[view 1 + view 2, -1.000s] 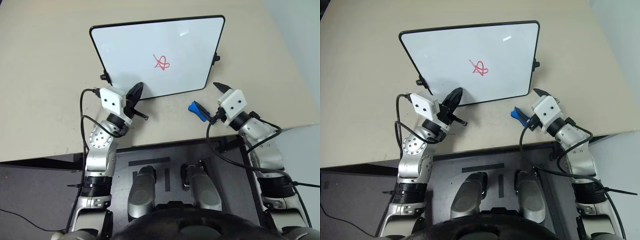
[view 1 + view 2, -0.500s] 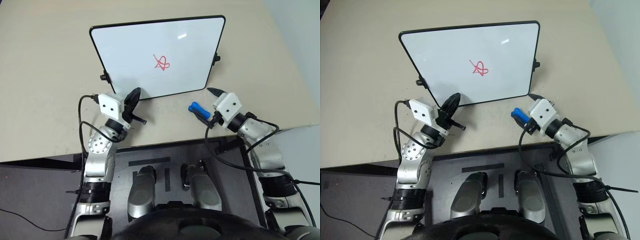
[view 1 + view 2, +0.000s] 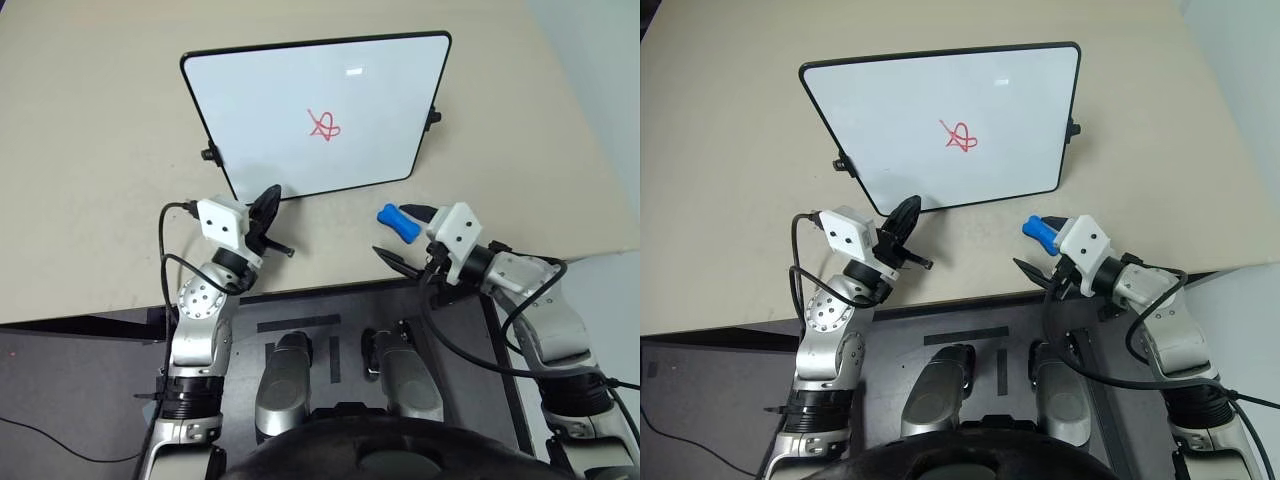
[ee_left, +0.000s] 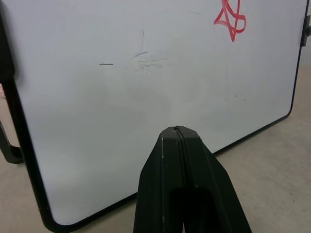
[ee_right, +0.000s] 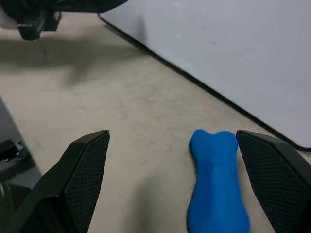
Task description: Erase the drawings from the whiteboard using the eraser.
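Note:
The whiteboard [image 3: 270, 100] stands on the beige table, with the red drawings [image 3: 323, 125] right of its middle. Off its near right corner lies the blue eraser [image 3: 398, 221]. My right gripper [image 3: 403, 238] is open and turned to the left; in the right wrist view the eraser [image 5: 217, 182] lies between the fingers, close to the far one [image 5: 277, 170]. My left gripper [image 3: 272, 192] is shut and empty, its tip at the board's near edge. The left wrist view has that tip [image 4: 177, 130] in front of the board, with the drawings [image 4: 231, 17] far off.
The table's front edge [image 3: 330, 283] runs just under both wrists, with a dark platform below it. Small black knobs [image 3: 433, 116] stick out from the board's sides. Bare tabletop [image 3: 100, 150] spreads left of the board.
My right gripper has drawn back toward the table's front edge and swung left, so its open fingers now flank the eraser. The left gripper has pulled back slightly from the board.

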